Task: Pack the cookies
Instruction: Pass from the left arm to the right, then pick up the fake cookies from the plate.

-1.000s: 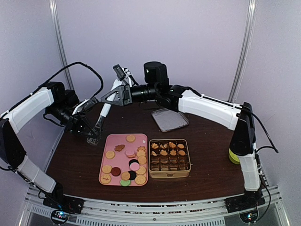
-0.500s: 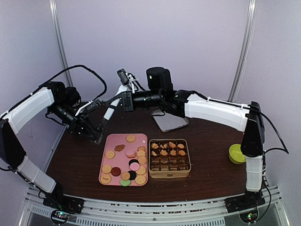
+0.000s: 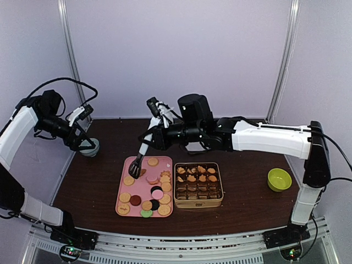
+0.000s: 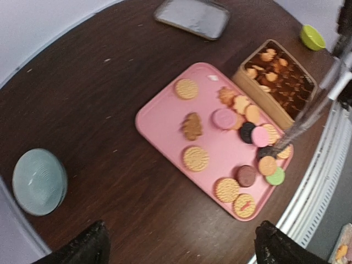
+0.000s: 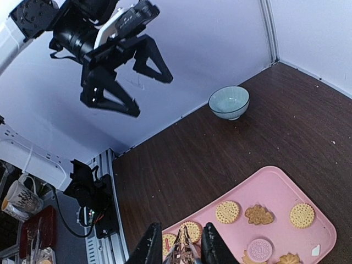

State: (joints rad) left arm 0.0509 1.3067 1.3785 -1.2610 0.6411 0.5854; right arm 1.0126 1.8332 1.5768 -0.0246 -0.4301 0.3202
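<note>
Top view: right gripper is clamped on the tongs, a long pale pair slanting down toward the far-left corner of the pink tray. I can't tell if the tips touch anything. The cookies lie flat on that smooth, round-cornered tray. Most are ribbed tan discs, with some pink, black and dark red, one green, and a couple flower-shaped. More tan ones sit in brown pleated cups in the far rows of the square gold tin, just right of the tray. Left gripper hangs at far left by a pale glazed bowl. A lime green bowl sits well to the right.

Left wrist: my black fingers sit at both lower corners, spread wide with nothing between them. A grey lid, a rounded rectangle, lies beyond the tray. The tongs look translucent and blurred here.

Right wrist: the fingers pinch the tongs at the bottom edge, and the tips are by a ribbed round cookie. The table is dark and matte. The left jaws show gaping at top left.
</note>
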